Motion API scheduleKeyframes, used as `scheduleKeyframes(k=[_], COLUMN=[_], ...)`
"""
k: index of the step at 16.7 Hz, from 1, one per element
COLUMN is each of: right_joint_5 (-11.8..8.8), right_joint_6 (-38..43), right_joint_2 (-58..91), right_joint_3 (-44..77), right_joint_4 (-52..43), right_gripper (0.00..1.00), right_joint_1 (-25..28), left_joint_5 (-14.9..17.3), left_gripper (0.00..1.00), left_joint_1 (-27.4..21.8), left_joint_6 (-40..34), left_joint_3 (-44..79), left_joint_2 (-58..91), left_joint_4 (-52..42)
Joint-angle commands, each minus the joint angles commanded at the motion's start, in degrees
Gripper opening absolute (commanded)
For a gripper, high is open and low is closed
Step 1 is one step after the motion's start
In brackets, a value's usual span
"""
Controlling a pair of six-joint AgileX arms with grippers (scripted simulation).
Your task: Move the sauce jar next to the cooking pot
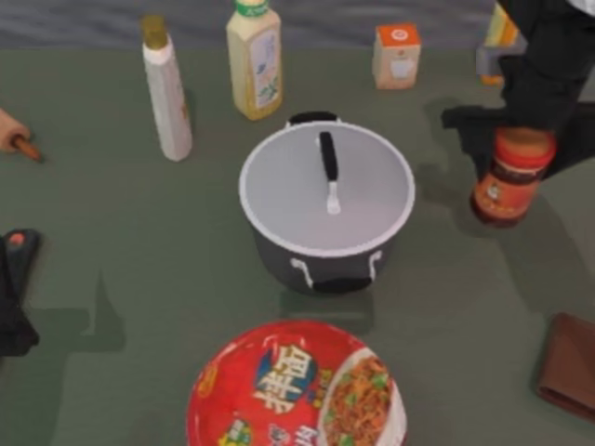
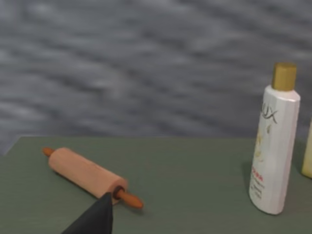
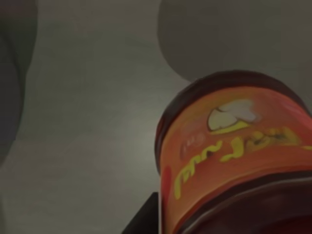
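Observation:
The sauce jar, with dark sauce, a red lid and an orange-red label, is to the right of the cooking pot, a hand's width from its rim. My right gripper comes down from the back right and is shut on the jar's top. In the right wrist view the sauce jar fills the near corner with one dark finger against its side. Its round shadow lies apart on the table, so it hangs above the surface. The grey-lidded pot stands at the table's middle. My left arm is parked at the left edge.
A white bottle, a pale yellow bottle and an orange-and-white box stand along the back. A red noodle bowl is at the front, a rolling pin far left, and a brown object at front right.

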Motion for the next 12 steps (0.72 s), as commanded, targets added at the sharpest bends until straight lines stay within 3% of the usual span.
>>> scheduleKeyframes(k=[7, 12], right_joint_5=[-0.12, -0.06], right_joint_6=[1.63, 1.75], right_joint_2=[0.22, 1.8], right_joint_3=[-0.36, -6.32], right_joint_4=[0.65, 8.55], right_gripper=[0.0, 0.0], right_joint_1=[0.79, 1.07], left_joint_5=[0.0, 0.0], left_gripper=[1.0, 1.0], left_joint_1=[0.0, 0.0], left_joint_6=[0.0, 0.0], left_joint_3=[0.0, 0.0], left_joint_2=[0.0, 0.0], left_joint_4=[0.0, 0.0])
